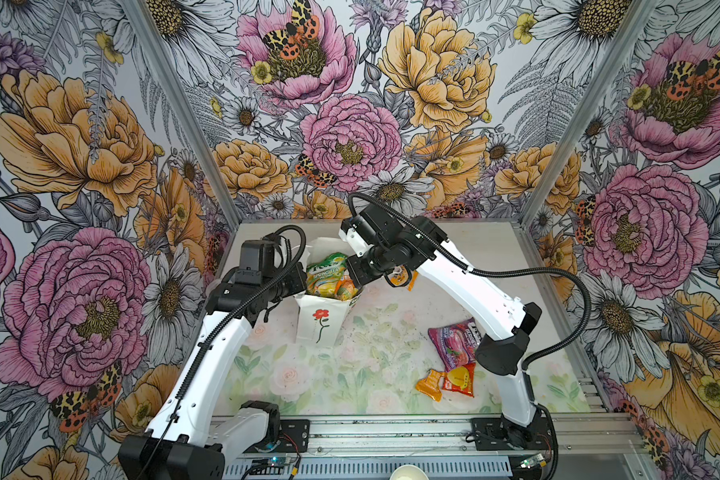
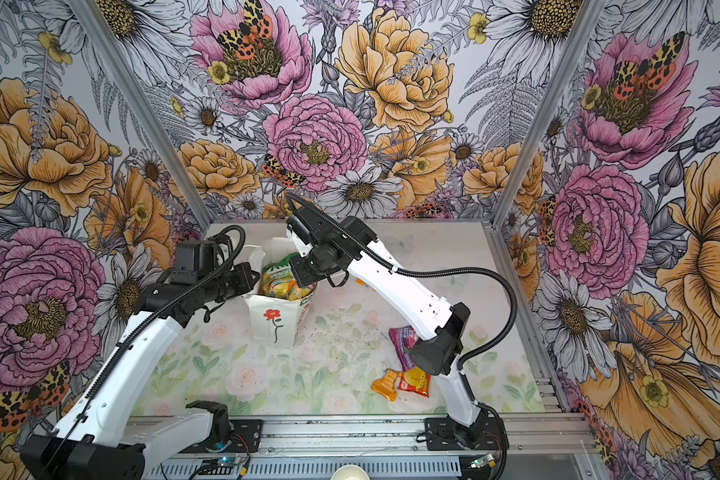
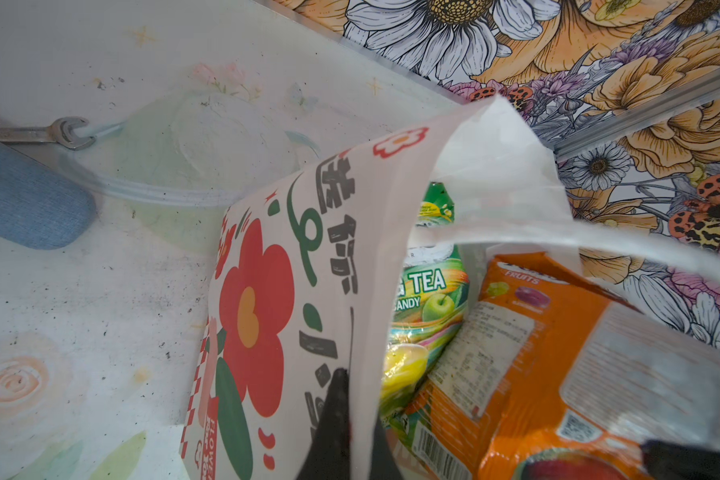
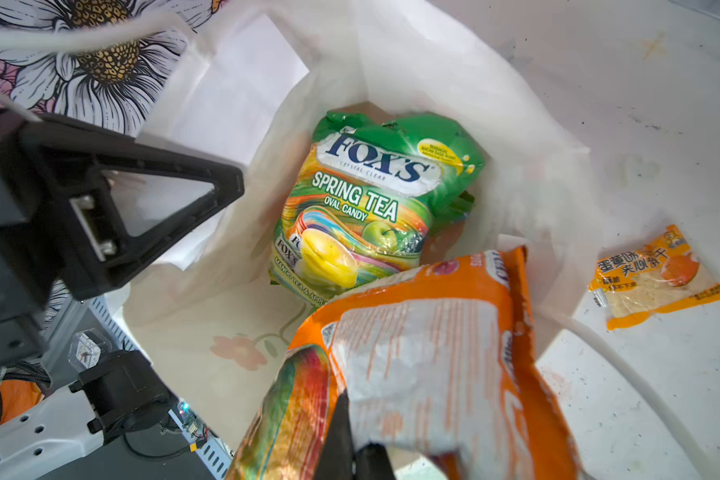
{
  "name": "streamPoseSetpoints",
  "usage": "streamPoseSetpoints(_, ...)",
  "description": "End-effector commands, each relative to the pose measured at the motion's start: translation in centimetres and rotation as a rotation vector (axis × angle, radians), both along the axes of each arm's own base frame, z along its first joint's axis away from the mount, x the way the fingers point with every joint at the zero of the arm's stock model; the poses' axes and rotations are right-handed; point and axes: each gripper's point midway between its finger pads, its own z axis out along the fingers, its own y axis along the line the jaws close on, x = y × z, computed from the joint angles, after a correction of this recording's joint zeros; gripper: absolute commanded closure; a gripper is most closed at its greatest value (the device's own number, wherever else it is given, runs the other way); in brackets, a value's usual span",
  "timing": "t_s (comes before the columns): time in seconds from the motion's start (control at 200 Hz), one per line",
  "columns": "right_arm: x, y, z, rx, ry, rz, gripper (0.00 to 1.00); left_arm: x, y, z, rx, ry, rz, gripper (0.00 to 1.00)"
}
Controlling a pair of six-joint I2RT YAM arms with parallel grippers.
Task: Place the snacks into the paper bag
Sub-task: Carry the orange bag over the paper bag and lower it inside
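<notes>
Clamped tight: glossy orange plastic packet [image 4: 425, 357] in right gripper [image 4: 352, 453], wall of tall white paper bag [image 1: 314, 328] in left gripper [image 3: 352, 436]; could snag rim, tipping bag.

**Loud wrappers, soft florals**

The paper bag [image 1: 316, 322] is white, printed with a red flower on a black stem. The green packet [image 4: 375, 195] carries rainbow swirls. The orange packet [image 4: 429, 361] has a silvery-white panel. Others are a purple packet [image 1: 454, 338], a red-and-yellow packet [image 1: 460, 379] and a little orange packet [image 1: 430, 384]. The table [image 1: 329, 374] shows pastel roses; the walls [image 1: 350, 137] show pink and orange blooms.
</notes>
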Motion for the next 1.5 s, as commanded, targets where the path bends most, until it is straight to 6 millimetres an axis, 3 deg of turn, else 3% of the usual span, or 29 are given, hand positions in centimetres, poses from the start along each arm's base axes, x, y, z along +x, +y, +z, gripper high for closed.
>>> streamPoseSetpoints(0.0,0.8,0.8,-0.3,0.016,-0.005,0.009,1.0,1.1,-1.1,3.3,-0.041,-0.146,-0.048,1.0)
streamPoseSetpoints(0.295,1.4,3.3,-3.0,0.039,0.057,0.027,1.0,1.1,-1.3,3.2,-0.044,-0.142,-0.052,1.0)
streamPoseSetpoints(0.645,3.2,8.0,-3.5,0.183,0.088,0.027,1.0,1.2,-1.6,3.1,-0.049,-0.135,-0.064,1.0)
streamPoseSetpoints(0.856,2.8,9.7,-6.3,0.176,0.155,0.02,1.0,1.2,-1.5,3.0,-0.047,-0.133,-0.059,1.0)
streamPoseSetpoints(1.151,3.9,11.4,-4.7,0.267,0.115,-0.025,1.0,1.2,-1.3,3.1,-0.048,-0.135,-0.054,1.0)
streamPoseSetpoints(1.351,4.0,11.2,-4.5,0.261,0.099,-0.048,0.69,1.2,-1.3,3.1,-0.048,-0.136,-0.052,1.0)
streamPoseSetpoints(1.496,3.7,10.7,-2.8,0.27,0.06,-0.05,0.63,1.3,-1.1,3.1,-0.048,-0.135,-0.045,1.0)
